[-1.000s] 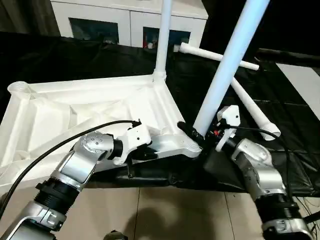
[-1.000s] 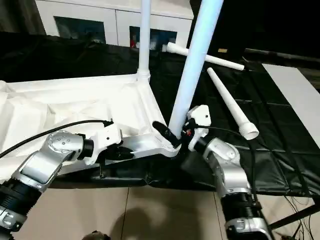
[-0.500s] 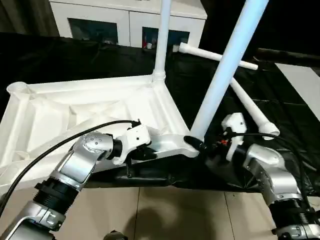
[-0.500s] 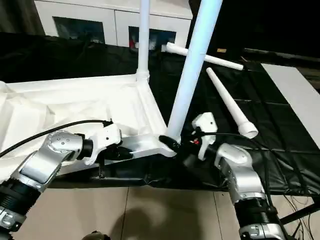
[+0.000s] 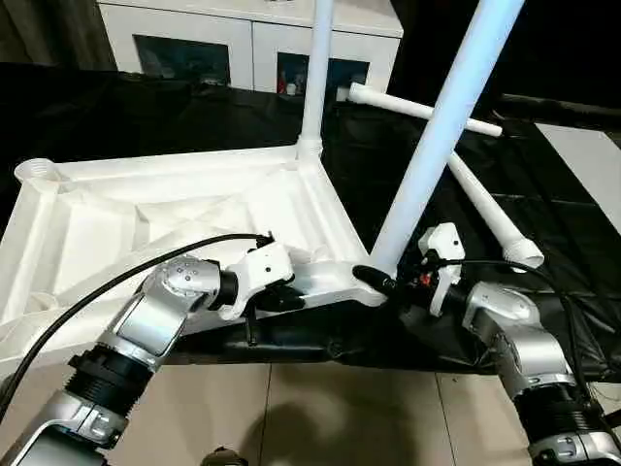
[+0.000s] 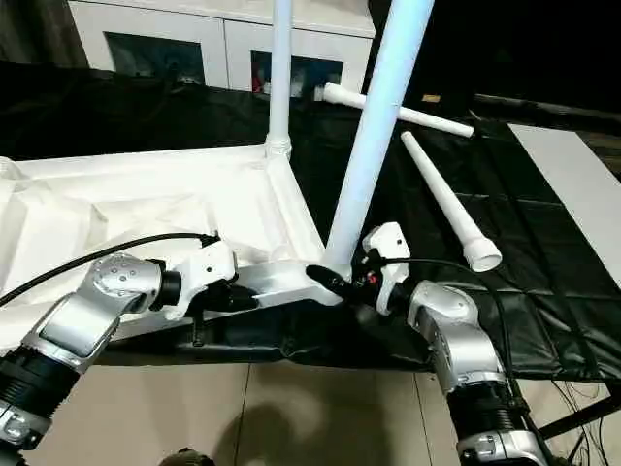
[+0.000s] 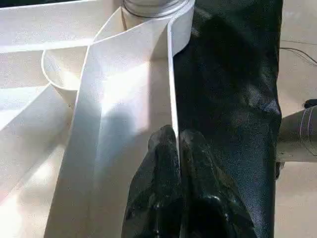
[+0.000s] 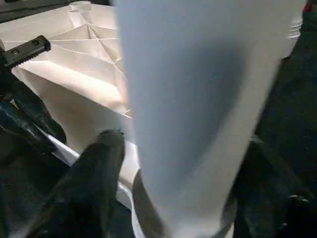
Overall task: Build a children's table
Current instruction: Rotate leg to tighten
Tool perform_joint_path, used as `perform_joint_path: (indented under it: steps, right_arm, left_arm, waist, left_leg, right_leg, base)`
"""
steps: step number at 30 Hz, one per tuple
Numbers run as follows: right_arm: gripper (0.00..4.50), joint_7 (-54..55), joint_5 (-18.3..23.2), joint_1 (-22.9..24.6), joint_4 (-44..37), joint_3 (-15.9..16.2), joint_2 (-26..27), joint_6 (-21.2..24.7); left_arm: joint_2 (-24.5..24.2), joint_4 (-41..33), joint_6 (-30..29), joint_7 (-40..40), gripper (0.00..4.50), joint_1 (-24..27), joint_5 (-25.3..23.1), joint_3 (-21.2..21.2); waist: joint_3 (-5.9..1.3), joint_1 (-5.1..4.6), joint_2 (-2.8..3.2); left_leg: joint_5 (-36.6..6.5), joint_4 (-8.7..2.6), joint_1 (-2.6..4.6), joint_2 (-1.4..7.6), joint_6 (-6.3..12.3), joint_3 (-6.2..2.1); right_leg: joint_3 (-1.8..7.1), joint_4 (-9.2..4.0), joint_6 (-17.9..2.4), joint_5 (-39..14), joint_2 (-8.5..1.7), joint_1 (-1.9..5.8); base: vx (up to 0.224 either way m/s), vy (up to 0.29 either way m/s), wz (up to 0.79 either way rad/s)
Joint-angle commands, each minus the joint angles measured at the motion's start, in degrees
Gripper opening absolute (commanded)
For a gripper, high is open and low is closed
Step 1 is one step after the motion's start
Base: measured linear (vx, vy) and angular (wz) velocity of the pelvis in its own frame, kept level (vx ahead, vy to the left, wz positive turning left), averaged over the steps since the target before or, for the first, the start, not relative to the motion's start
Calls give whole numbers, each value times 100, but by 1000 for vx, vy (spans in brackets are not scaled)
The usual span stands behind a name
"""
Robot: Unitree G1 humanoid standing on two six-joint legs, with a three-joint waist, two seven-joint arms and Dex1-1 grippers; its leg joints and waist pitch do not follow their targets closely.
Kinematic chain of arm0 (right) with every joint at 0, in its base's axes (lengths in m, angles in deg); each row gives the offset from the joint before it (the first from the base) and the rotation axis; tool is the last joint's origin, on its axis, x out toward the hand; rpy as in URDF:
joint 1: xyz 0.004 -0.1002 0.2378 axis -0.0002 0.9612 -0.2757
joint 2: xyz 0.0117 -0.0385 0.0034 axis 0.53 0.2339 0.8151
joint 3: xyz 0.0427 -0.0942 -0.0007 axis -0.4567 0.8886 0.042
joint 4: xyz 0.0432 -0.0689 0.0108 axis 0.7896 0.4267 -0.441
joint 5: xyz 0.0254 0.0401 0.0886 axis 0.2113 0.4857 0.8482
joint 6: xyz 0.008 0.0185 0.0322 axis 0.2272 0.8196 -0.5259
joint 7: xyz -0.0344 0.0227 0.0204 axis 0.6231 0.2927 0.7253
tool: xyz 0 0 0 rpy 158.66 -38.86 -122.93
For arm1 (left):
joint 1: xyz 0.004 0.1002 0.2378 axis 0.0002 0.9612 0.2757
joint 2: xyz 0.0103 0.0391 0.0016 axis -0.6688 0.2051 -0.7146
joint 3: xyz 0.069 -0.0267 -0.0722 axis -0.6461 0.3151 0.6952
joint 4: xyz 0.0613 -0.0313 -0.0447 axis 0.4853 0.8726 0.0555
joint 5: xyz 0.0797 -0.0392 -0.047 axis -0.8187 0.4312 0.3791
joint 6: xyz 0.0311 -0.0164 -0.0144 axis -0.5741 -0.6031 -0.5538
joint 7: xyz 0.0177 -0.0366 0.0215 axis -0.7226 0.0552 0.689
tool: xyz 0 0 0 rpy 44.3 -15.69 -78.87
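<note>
The white tabletop (image 5: pixel 146 209) lies upside down on black cloth, ribbed underside up. One leg (image 5: pixel 315 68) stands in its far right corner socket. A second leg (image 5: pixel 437 136) rises, leaning, from the near right corner. My right gripper (image 5: pixel 393 282) sits at this leg's base, one black finger (image 8: pixel 101 163) on each side, pressed to it. My left gripper (image 5: pixel 281 296) is shut on the tabletop's thin near rim (image 7: pixel 171 99), close to the same corner. Two loose legs (image 5: pixel 422 109) (image 5: pixel 490 214) lie on the cloth at the back right.
A white cabinet (image 5: pixel 252 34) with dark glass doors stands behind the work. The black cloth (image 5: pixel 116 116) ends at a near edge just below my grippers, with tiled floor (image 5: pixel 340 408) beneath. A black cable runs along my left forearm (image 5: pixel 146 330).
My right hand swung down and back from the near leg's base, then came in closer again, its finger now lower on the socket. My left gripper and the tabletop stayed put.
</note>
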Motion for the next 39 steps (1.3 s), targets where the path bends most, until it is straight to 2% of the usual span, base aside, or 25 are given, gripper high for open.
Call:
perform_joint_path:
  steps: [1,7,9,16,19,22,23,25,26,27,30,31,33,35,36,37,39]
  right_arm:
    - [281,-3,-5,-72,-2,-4,-61,45]
    - [244,-15,-48,-39,-13,35,-71,18]
    - [219,-21,-70,-43,8,52,-77,-10]
    - [204,50,-127,-23,94,84,-79,-46]
    - [202,521,-335,-60,315,57,21,-58]
    - [201,1627,-557,-234,739,-145,350,-12]
    - [201,1627,-557,-234,739,-145,350,-12]
    - [200,2533,-618,-374,1035,-334,712,29]
    - [200,2533,-618,-374,1035,-334,712,29]
    - [200,3290,-616,-516,1320,-476,1073,68]
    - [199,3549,-608,-570,1429,-524,1206,65]
    - [199,4206,-587,-765,1786,-652,1497,0]
    - [199,4865,-632,-1059,2269,-714,1763,-191]
    - [199,5020,-591,-1233,2522,-770,1905,-303]
    - [199,5080,-579,-1323,2648,-792,1968,-345]
    - [199,5017,-512,-1448,2812,-828,2059,-429]
    - [199,4893,-438,-1512,2899,-861,2122,-507]
  left_arm:
    - [4,-122,14,-127,0,-26,-38,-186]
    - [-23,-128,8,-132,0,-12,-55,-199]
    - [-34,-128,3,-135,0,-7,-62,-204]
    - [-25,-124,-81,-65,0,9,-69,-171]
    - [89,-21,-290,155,0,-38,-61,-59]
    - [358,313,-433,604,0,-224,-65,135]
    - [358,313,-433,604,0,-224,-65,135]
    - [606,689,-502,1063,0,-439,-163,230]
    - [606,689,-502,1063,0,-439,-163,230]
    - [932,1039,-632,1555,0,-682,-175,370]
    - [1063,1153,-708,1738,0,-776,-165,429]
    - [1413,1388,-891,2238,0,-1016,-218,496]
    - [1935,1539,-1096,2690,0,-1240,-166,577]
    - [2150,1609,-1069,2808,0,-1324,-207,503]
    - [2254,1639,-1023,2862,0,-1359,-222,467]
    - [2398,1657,-948,2864,0,-1395,-198,417]
    - [2476,1682,-915,2843,0,-1411,-174,408]
  waist:
    - [-391,-6,27]
    - [-390,-5,24]
    - [-384,-6,32]
    - [-386,-11,33]
    - [-370,-20,34]
    - [-346,-69,41]
    - [-339,-85,41]
    - [-353,-94,14]
    - [-348,-99,16]
    - [-337,-117,28]
    - [-334,-107,33]
    - [-336,-104,17]
    - [-333,-132,53]
    - [-343,-119,42]
    - [-350,-129,40]
    - [-361,-136,34]
    - [-363,-131,35]
  left_leg:
    - [-1203,-361,137,119,139,-5]
    - [-1184,-359,137,117,151,-3]
    - [-1253,-364,140,119,132,-6]
    - [-1263,-366,140,120,112,-9]
    - [-1393,-380,148,118,48,-7]
    - [-1729,-410,160,110,-108,-26]
    - [-1840,-412,164,101,-151,-27]
    - [-2041,-411,176,99,-260,-54]
    - [-2065,-416,172,97,-269,-57]
    - [-2192,-417,180,94,-297,-53]
    - [-2429,-405,238,88,-346,-78]
    - [-2472,-420,192,90,-314,-91]
    - [-2624,-415,237,90,-397,-96]
    - [-2740,-400,275,85,-379,-100]
    - [-2623,-435,193,88,-331,-122]
    - [-2482,-447,138,86,-309,-122]
    - [-2502,-425,162,73,-249,-94]
  right_leg:
    - [210,-366,-1178,-783,-244,242]
    - [210,-362,-1187,-747,-240,242]
    - [210,-374,-1178,-840,-245,239]
    - [208,-369,-1174,-843,-241,239]
    - [210,-393,-1149,-1051,-243,221]
    - [209,-444,-1053,-1566,-250,191]
    - [208,-462,-1012,-1737,-245,174]
    - [206,-500,-861,-2106,-271,164]
    - [206,-507,-836,-2158,-272,157]
    - [210,-530,-768,-2260,-263,123]
    - [189,-563,-720,-2487,-266,79]
    - [182,-580,-610,-2567,-281,113]
    - [181,-587,-626,-2627,-277,41]
    - [156,-620,-599,-2601,-272,46]
    - [143,-597,-577,-2428,-274,123]
    - [141,-572,-562,-2223,-270,151]
    - [152,-586,-568,-2126,-260,121]
  base:
    - [0,0,0]
    - [0,0,0]
    - [0,0,0]
    - [0,0,0]
    - [0,0,0]
    - [0,0,0]
    - [0,0,0]
    - [0,0,0]
    - [0,0,0]
    - [0,0,0]
    - [0,0,0]
    - [0,0,0]
    - [0,0,0]
    - [0,0,0]
    - [0,0,0]
    - [0,0,0]
    - [0,0,0]
